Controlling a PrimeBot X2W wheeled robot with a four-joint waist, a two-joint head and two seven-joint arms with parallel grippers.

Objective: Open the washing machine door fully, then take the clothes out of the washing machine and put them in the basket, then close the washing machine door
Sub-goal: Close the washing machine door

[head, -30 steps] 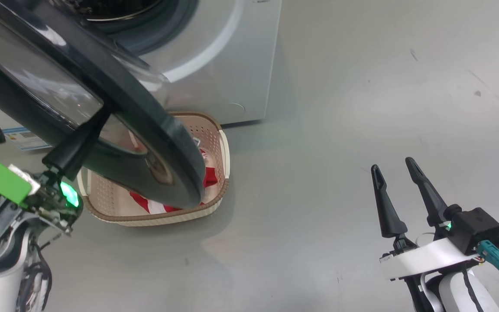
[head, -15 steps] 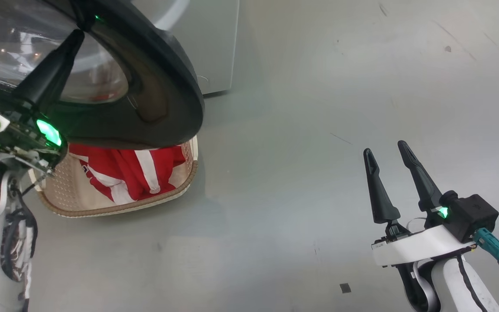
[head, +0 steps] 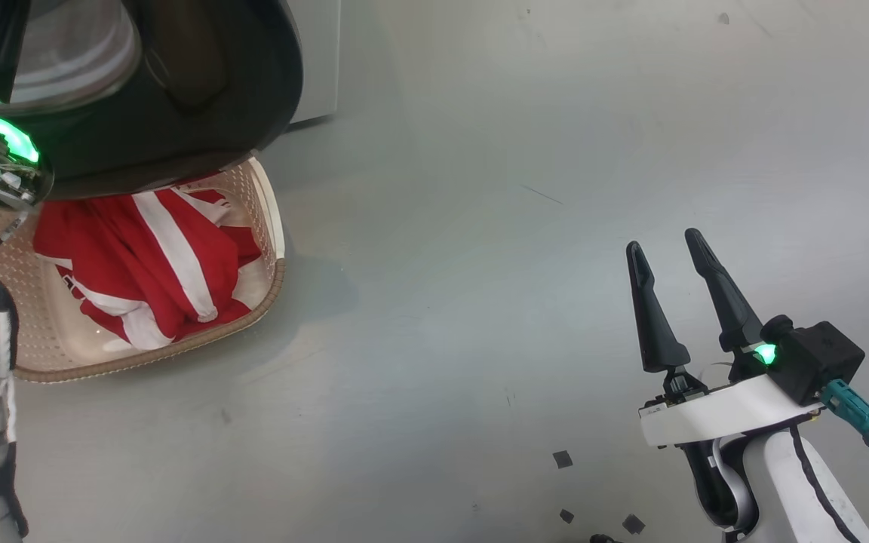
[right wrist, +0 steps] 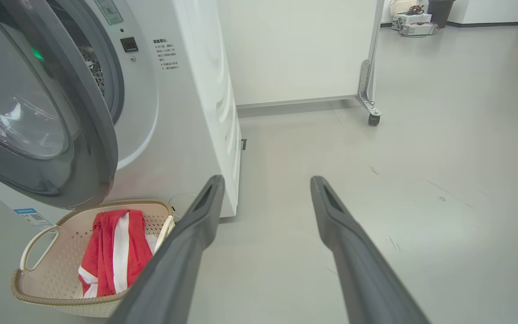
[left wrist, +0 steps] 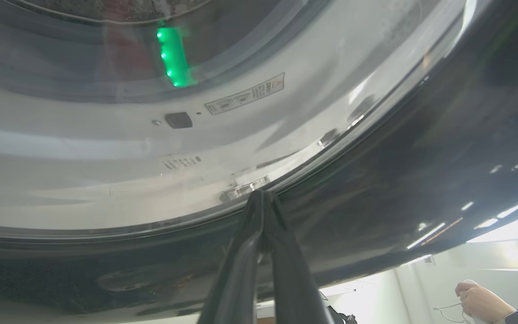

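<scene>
Right wrist view, and the washing machine (right wrist: 187, 112) takes the left side, a big white box standing on the grey floor (right wrist: 421, 202). The washing machine door (right wrist: 99, 148) stands ajar, swung out from the front, with its dark rim and bulging glass. A sliver of perforated drum (right wrist: 92, 67) shows behind it.

Down at the foot of the machine, under the door's lower edge, the basket (right wrist: 34, 294) sits on the floor, just beside the front panel. Inside it are the clothes (right wrist: 115, 252), red with a broad white stripe. They're heaped in the right half of the basket as this view has it, and the other half is bare cream plastic. From the head view, the door overhangs the basket's far end, and the clothes lie bunched wholly within the rim.

Now the pincers. The left gripper (left wrist: 262, 198) has its two fingers pressed together. Its tips touch the door right where the glass meets the black rim. The right gripper (head: 664, 245) is well apart from all that, out over bare floor. Its fingers are spread with a clear gap, holding nothing, touching nothing.

Smallest of all, a person's hand (left wrist: 479, 301) sits at the lower right corner of the left wrist view.
</scene>
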